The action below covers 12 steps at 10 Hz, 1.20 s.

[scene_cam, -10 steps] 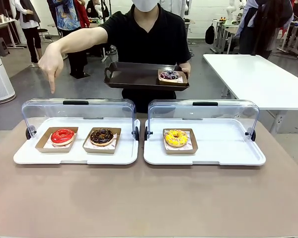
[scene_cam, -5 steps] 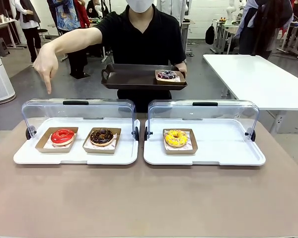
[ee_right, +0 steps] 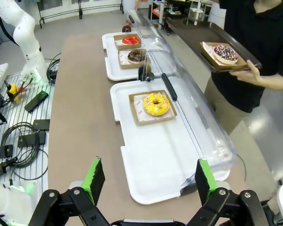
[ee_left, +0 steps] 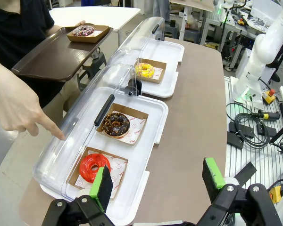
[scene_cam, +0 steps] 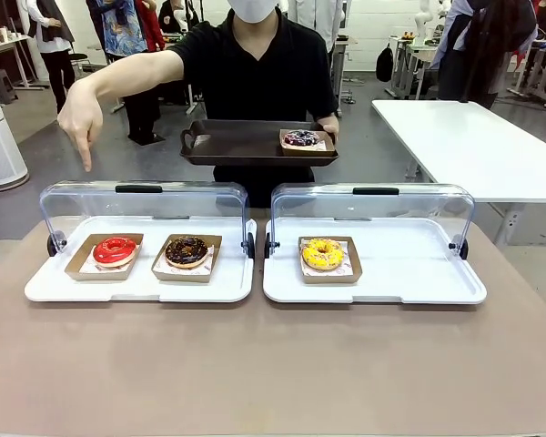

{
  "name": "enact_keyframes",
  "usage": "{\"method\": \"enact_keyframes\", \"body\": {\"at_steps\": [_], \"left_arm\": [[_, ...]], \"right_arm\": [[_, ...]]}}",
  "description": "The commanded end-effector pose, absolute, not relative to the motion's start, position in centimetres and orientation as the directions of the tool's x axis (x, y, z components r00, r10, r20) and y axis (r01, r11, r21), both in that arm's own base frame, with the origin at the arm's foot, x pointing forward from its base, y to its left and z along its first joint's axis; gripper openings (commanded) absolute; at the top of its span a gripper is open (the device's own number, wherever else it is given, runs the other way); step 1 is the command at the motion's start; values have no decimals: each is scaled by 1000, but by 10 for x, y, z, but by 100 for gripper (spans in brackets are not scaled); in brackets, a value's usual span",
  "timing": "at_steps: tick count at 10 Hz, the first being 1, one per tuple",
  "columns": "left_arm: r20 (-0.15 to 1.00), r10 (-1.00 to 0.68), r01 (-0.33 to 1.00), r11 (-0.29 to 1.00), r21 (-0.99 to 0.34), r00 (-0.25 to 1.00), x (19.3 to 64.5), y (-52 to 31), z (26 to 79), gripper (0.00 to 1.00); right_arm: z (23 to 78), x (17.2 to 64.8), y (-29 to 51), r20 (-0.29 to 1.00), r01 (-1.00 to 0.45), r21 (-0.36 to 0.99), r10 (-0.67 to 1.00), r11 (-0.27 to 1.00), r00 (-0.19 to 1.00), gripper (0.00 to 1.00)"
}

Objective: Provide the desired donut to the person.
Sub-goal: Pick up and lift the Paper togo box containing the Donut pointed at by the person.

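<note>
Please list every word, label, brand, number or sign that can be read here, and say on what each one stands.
None can be read.
Paper liner under the red donut: red print, too small to read.
Paper liner under the chocolate donut: red print, blurred.
Paper liner under the yellow donut: faint red marks, too small to read.

Clear lids (scene_cam: 144, 208) behind donuts (scene_cam: 187, 250), front open

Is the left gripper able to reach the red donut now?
Probably yes: the clear lid stands open behind the red donut, and the left gripper is open nearby.
</note>
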<state>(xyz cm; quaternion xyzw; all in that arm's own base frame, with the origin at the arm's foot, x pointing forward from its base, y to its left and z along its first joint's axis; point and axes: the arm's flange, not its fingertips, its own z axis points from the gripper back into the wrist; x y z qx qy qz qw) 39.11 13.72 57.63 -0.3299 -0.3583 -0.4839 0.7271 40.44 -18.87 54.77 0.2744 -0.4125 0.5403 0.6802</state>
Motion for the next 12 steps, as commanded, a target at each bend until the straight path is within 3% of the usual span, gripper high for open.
{"method": "enact_keyframes", "body": {"at_steps": [1,2,3,5,7,12], "left_arm": [[840,-467,940,314,-133,275,391,137,576,100],[764,-616,957,291,-6,193,385,115,584,100],[616,-783,976,189,108,83,382,82,592,100],[301,-950,982,-33,184,-88,375,33,582,100],[121,-976,972,-157,177,-180,376,1,553,100],[102,-984,988,-141,71,-147,402,-25,460,100]], "right_arm": [[547,404,-189,854,-962,-73,514,264,76,100],[547,404,-189,854,-962,-73,514,264,76,100],[547,404,-189,854,-962,-73,514,264,76,100],[547,404,-189,854,-962,-73,514,264,76,100],[547,404,-189,854,-962,-73,514,264,76,100],[547,404,-189,854,-962,-73,514,264,76,100]]}}
